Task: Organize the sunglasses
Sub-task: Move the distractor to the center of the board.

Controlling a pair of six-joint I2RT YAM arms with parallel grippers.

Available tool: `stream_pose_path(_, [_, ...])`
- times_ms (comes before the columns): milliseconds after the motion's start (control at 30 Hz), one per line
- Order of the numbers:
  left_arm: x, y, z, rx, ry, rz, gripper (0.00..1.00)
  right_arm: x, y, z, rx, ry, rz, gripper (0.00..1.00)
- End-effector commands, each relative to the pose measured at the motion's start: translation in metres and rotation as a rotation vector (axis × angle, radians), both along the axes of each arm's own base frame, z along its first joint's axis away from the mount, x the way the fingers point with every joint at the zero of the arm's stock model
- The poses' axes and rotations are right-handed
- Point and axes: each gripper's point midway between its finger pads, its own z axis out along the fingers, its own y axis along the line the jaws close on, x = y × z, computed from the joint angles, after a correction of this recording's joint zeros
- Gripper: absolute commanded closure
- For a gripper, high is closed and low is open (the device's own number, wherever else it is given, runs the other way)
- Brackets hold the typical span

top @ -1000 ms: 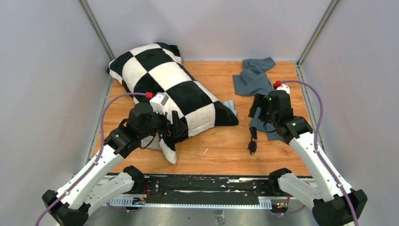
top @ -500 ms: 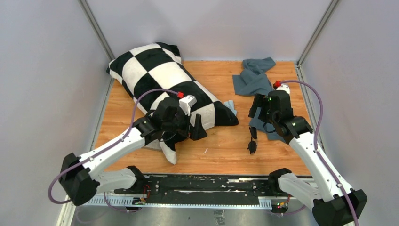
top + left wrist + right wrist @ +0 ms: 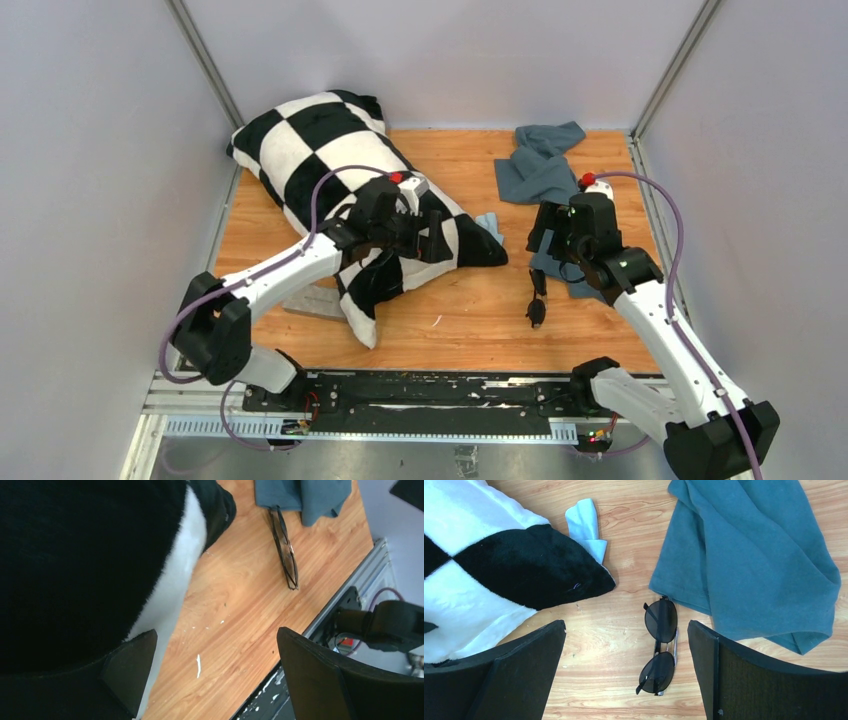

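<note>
The sunglasses (image 3: 659,647) lie folded on the bare wood of the desk (image 3: 470,310), right of centre. Their dark lenses face up and their slim black temples are tucked in. They sit between the black corner of a checkered black-and-white pillow (image 3: 350,180) and a crumpled teal-grey cloth (image 3: 749,555). The upper lens is just beside the cloth's hem; whether the two touch cannot be told. A small light-blue cloth (image 3: 586,527) pokes out from behind the pillow's corner, well apart from the sunglasses.

The right pincer (image 3: 626,680) hovers over the sunglasses with its jaws spread wide and nothing between them; the sunglasses lie in the gap as its wrist camera sees it. The left pincer (image 3: 432,235) is also released, jaws fully apart and empty. It hangs over the near right part of the pillow, and one finger is close against the black plush in its wrist view. A flat grey object (image 3: 310,300) peeks out from under the pillow's near edge, partly hidden. A purple cable (image 3: 672,250) loops along the right arm.
</note>
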Motion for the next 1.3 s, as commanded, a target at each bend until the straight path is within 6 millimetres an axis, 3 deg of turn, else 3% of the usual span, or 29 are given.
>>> stream_pose_path(0, [0.042,0.01,0.004,-0.07,0.0,0.063,0.0,-0.005,0.005,-0.009,-0.002,0.039,0.025,0.0])
stream_pose_path(300, [0.098,0.031,-0.002,-0.088,0.004,0.163,0.0,0.018,0.042,-0.02,0.104,0.089,0.127,0.0])
stream_pose_path(467, [0.103,0.04,-0.003,-0.085,0.016,0.166,0.0,0.053,0.065,-0.023,0.238,0.114,0.15,0.01])
stream_pose_path(600, [0.088,0.046,-0.007,-0.067,0.037,0.143,0.0,0.095,0.078,-0.023,0.397,0.119,0.14,0.02])
stream_pose_path(733, [0.058,0.054,-0.007,-0.061,0.062,0.103,0.0,0.135,0.095,-0.027,0.507,0.164,0.146,0.02])
stream_pose_path(967, [-0.002,0.05,0.024,-0.17,0.057,-0.005,0.0,0.189,0.133,-0.061,0.667,0.295,0.172,0.05])
stream_pose_path(1100, [-0.025,0.045,0.043,-0.183,0.024,-0.052,0.0,0.203,0.148,-0.078,0.698,0.328,0.191,0.05])
stream_pose_path(1267, [-0.037,0.045,0.073,-0.239,-0.035,-0.064,0.0,0.199,0.157,-0.104,0.619,0.393,0.182,0.05])
